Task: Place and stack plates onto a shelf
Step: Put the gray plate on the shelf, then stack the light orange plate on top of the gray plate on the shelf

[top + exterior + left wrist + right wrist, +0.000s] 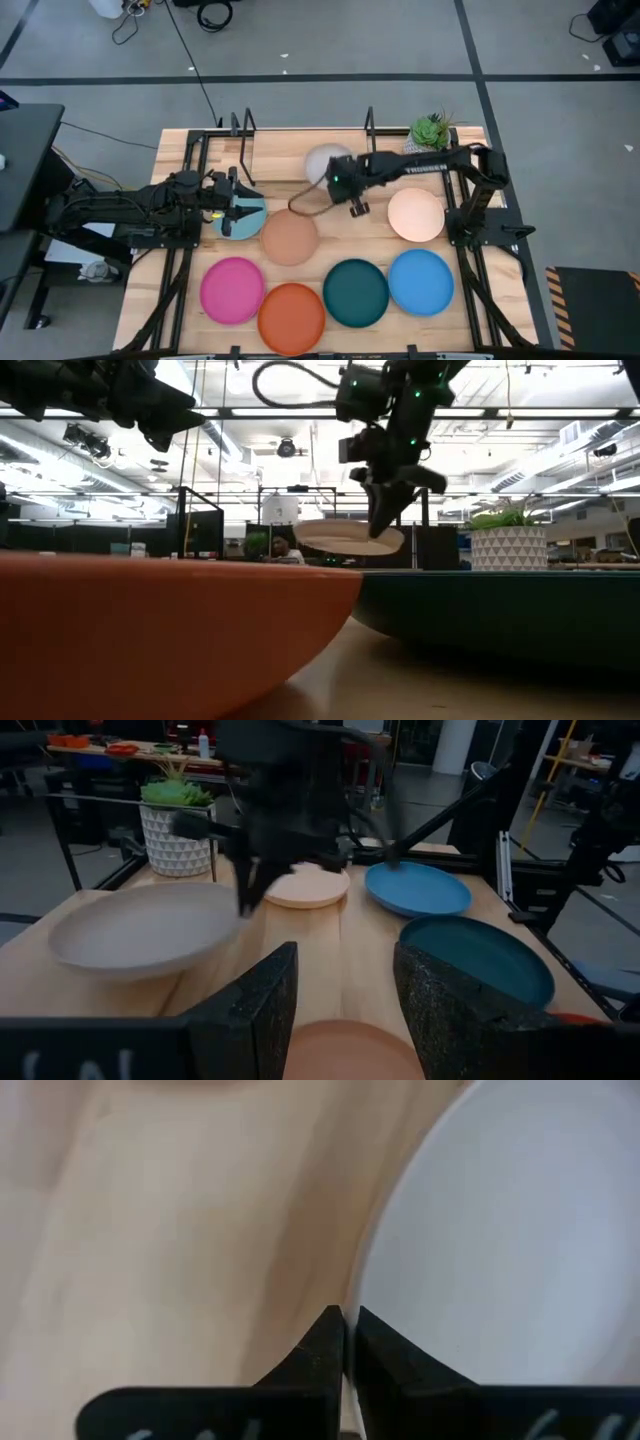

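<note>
My right gripper is shut on the grey plate, held in the air in front of the shelf, whose black wire uprights stand at the table's far edge. My left gripper is open and hovers high over the light blue plate, beside the peach-orange plate. The pale peach plate lies flat to the right. Magenta, orange, teal and blue plates lie flat in a row along the near edge. My right gripper pinches the grey plate by its rim between the two fingers, one inside the rim and one outside. The fingers come from above, pointing down, at the edge facing the table's near side. The plate is lifted clear and roughly level.
A potted plant in a white patterned pot stands at the far right corner beside the shelf. Bare wood shows between the peach-orange and pale peach plates. The arm bases flank the table on the left and right.
</note>
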